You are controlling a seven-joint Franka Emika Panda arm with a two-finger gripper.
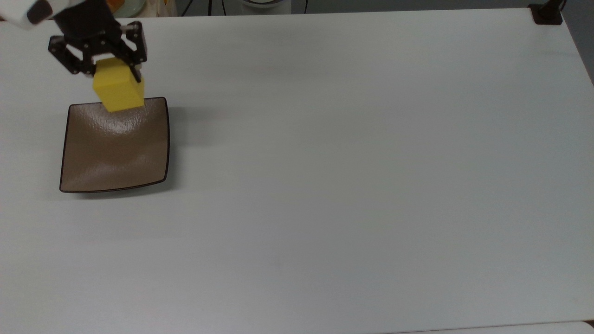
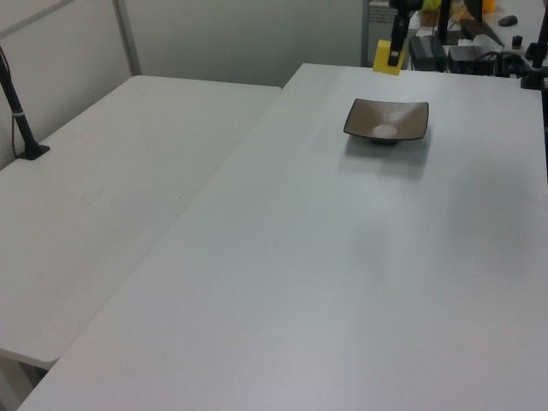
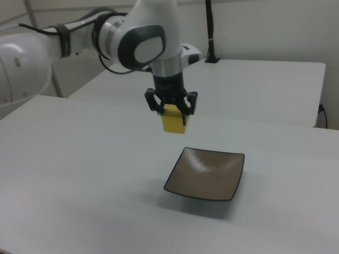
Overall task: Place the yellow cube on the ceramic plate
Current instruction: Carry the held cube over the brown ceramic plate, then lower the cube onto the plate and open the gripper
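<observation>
The yellow cube (image 1: 118, 90) hangs in the air, with my gripper (image 1: 116, 76) shut on its upper part. In the top view it overlaps the top edge of the ceramic plate (image 1: 116, 148), a square tan-brown plate with a dark rim at the top view's left. In the right view the yellow cube (image 3: 172, 121) hangs well above the table, up and to the left of the ceramic plate (image 3: 206, 174), held by my gripper (image 3: 171, 112). In the left view the yellow cube (image 2: 385, 58) is high above the ceramic plate (image 2: 387, 121).
The white table (image 1: 348, 162) spreads wide to the top view's right of the plate. A second white table (image 2: 111, 197) stands beside it in the left view. A black post base (image 1: 546, 14) sits at the top view's far right corner. Clutter lies beyond the far edge.
</observation>
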